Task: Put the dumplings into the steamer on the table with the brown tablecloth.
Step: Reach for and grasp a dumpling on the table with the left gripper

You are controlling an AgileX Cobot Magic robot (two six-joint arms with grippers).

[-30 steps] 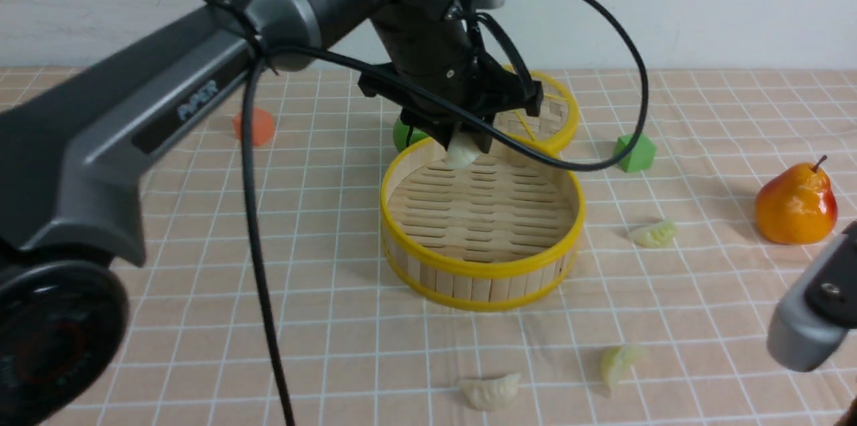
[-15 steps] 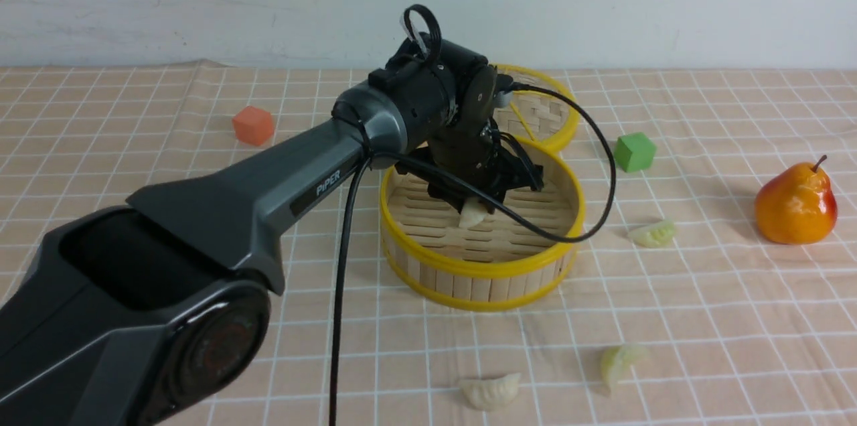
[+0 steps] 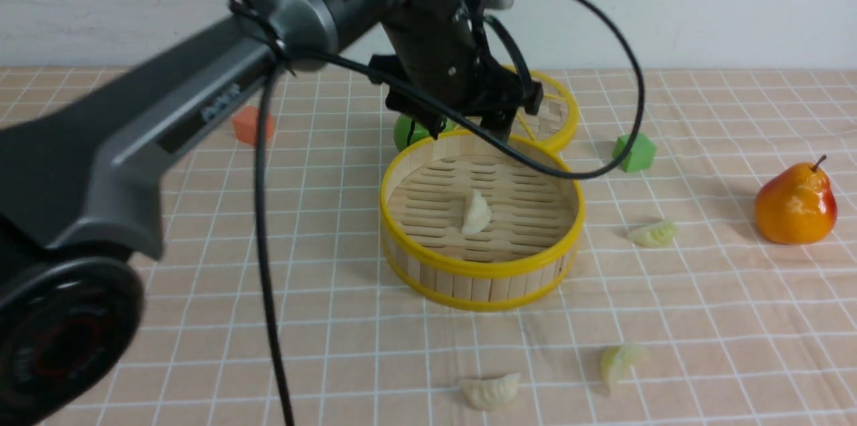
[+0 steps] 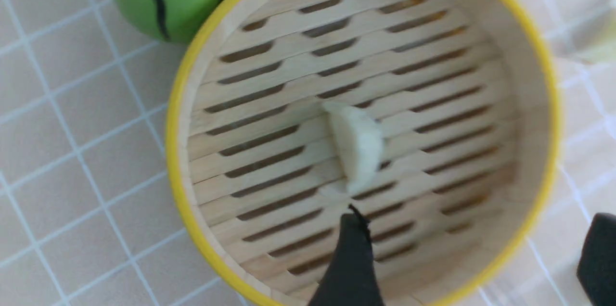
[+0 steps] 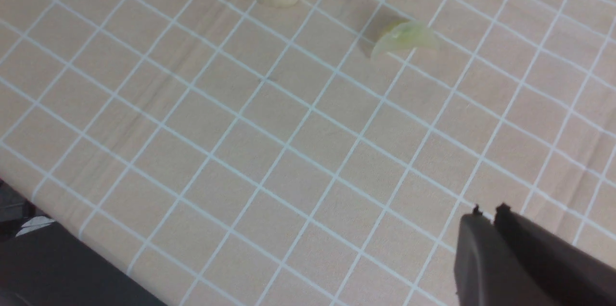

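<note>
The bamboo steamer (image 3: 482, 272) stands mid-table on the brown tablecloth (image 3: 703, 319). One whitish dumpling (image 3: 476, 213) lies on its slatted floor and also shows in the left wrist view (image 4: 358, 145). My left gripper (image 3: 462, 126) hangs open and empty above the steamer's far rim (image 4: 175, 152); its jaws stand wide apart in the left wrist view (image 4: 476, 234). Three dumplings lie on the cloth: a pale green one (image 3: 653, 234) right of the steamer, a pale green one (image 3: 619, 360) and a whitish one (image 3: 491, 391) in front. My right gripper (image 5: 487, 210) is shut and empty above bare cloth.
The flat woven lid (image 3: 559, 111) lies behind the steamer, with a green ball (image 3: 406, 131) beside it. A green cube (image 3: 635, 153), an orange cube (image 3: 244, 126) and a pear (image 3: 795, 203) stand on the cloth. The table's near edge (image 5: 72, 248) shows in the right wrist view.
My left gripper lowered the whitish dumpling into the steamer, let it go, and rose back above the far rim with its jaws open. The right arm has left the front view.
</note>
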